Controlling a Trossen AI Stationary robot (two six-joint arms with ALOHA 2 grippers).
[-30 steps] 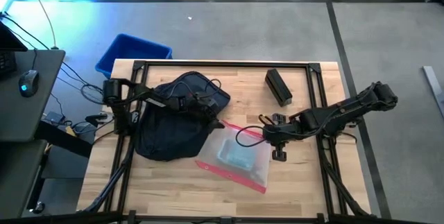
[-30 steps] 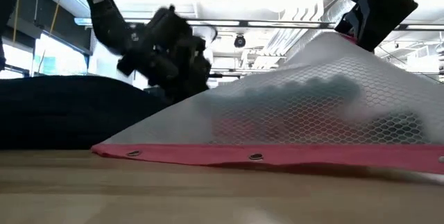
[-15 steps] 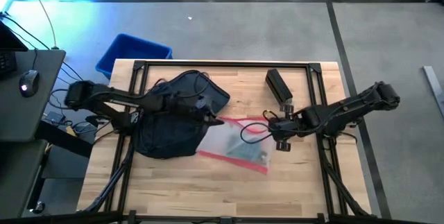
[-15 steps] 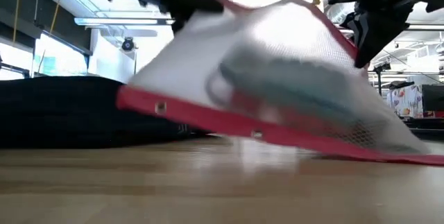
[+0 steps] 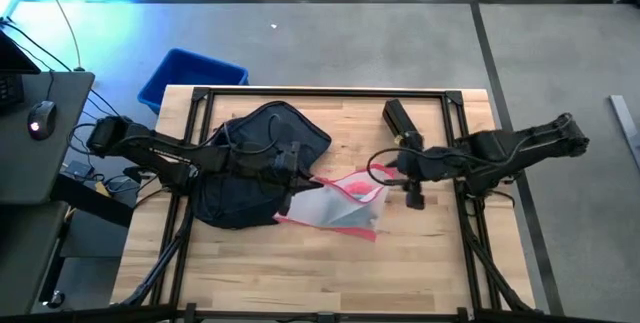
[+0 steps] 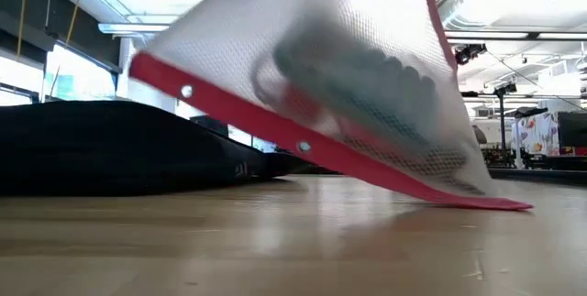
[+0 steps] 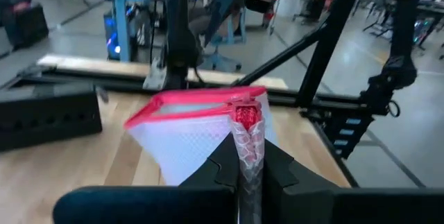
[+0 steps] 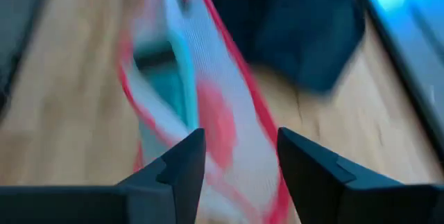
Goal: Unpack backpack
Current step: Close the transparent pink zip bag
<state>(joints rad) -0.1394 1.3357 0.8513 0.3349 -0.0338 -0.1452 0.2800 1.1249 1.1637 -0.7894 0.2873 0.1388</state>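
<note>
One mesh pouch (image 5: 335, 203), seemingly half-lifted

soft cloth backpack (image 5: 245, 168), mesh pouch (image 5: 335, 203), wood table (image 5: 300, 273)

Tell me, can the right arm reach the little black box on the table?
Probably yes. The black box lies bare on the table just behind the right tool, which is open and holds nothing; the mesh pouch hangs from the left tool.

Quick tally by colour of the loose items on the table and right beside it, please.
Dark navy: 1, the backpack
Black: 1, the small box
Clear mesh with red trim: 1, the pouch, pinched by the left end effector
Bright blue: 1, the bin on the floor past the table's far edge
Total: 4
</note>
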